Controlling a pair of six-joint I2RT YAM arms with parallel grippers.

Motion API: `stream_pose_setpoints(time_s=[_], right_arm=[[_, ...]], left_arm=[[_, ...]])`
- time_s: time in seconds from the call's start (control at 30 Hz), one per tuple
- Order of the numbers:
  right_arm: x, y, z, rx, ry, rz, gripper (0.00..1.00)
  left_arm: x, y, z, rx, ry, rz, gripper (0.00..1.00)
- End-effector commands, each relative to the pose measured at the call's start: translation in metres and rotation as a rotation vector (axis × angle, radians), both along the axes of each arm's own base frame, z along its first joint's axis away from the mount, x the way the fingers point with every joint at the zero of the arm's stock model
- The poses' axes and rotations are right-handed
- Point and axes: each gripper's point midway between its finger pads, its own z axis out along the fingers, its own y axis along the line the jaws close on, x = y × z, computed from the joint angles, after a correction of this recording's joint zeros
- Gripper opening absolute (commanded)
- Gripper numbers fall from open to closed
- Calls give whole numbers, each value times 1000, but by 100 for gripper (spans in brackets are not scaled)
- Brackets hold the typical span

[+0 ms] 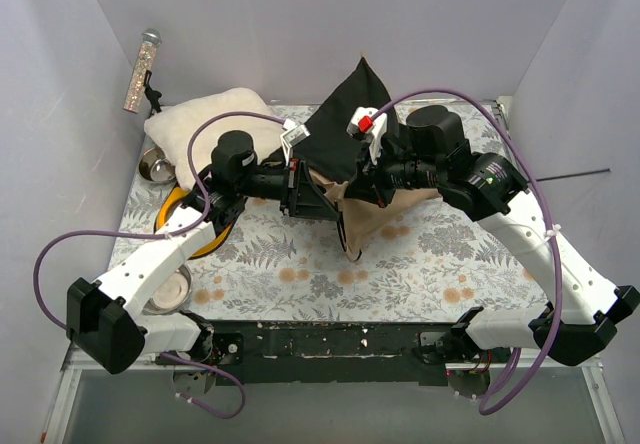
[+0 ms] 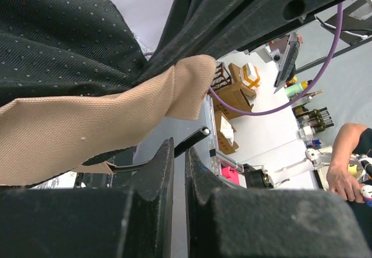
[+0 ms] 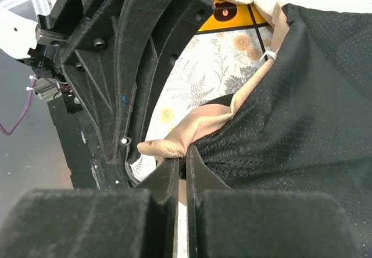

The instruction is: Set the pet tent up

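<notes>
You see the pet tent [image 1: 352,114] in the middle of the flowery tabletop [image 1: 400,274], between your left arm [image 1: 150,264] and right arm [image 1: 540,239]. Its black side points up. A fluffy cushion [image 1: 215,119] lies back left.

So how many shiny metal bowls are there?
2. One bowl sits at the left edge beside the white cushion; the other bowl is nearer, partly under the left arm. Others may be hidden.

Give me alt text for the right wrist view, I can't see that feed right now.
The right gripper is shut on the tan hem of the pet tent, whose dark dotted lining fills the right side. Behind it lies the floral tablecloth.
</notes>
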Motion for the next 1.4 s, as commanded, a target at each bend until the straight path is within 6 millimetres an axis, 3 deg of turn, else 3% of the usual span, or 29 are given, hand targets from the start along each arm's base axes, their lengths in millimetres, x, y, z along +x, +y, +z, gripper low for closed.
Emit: stream_pose_setpoints(time_s=[0.0, 0.37, 0.47, 0.53, 0.6, 0.67, 0.77, 0.83, 0.9, 1.03, 1.17, 1.27, 1.37], right_arm=[[-11, -6, 185, 491, -447, 8, 1], [-13, -7, 182, 495, -440, 15, 1], [-12, -7, 174, 481, -434, 9, 1], [-10, -10, 167, 464, -437, -11, 1], [-6, -15, 162, 446, -446, -41, 1], [-5, -18, 161, 439, -459, -55, 1], [2, -23, 156, 419, -472, -96, 1], [2, -24, 152, 420, -480, -102, 1], [1, -24, 149, 423, -473, -100, 1], [2, -22, 142, 414, -455, -98, 1], [5, -18, 137, 405, -441, -92, 1], [9, -14, 135, 401, -438, -94, 1], [14, -11, 132, 401, -437, -100, 1]], left_arm=[[-13, 2, -83, 241, 357, -10, 0], [-1, -8, -78, 238, 342, -8, 0], [-6, -5, -62, 196, 290, -49, 0], [-10, 6, -34, 107, 178, -40, 0], [-1, 26, 0, -26, 32, 63, 5], [5, 49, 28, -97, -71, 122, 28], [-4, 69, 67, -140, -295, 46, 55], [-7, 76, 95, -154, -471, 46, 67], [-15, 79, 122, -179, -586, 47, 68], [-24, 75, 198, -362, -689, 127, 70], [-63, 48, 254, -510, -808, 6, 72], [-78, 37, 277, -568, -812, -67, 74], [-90, 26, 285, -602, -802, -130, 75]])
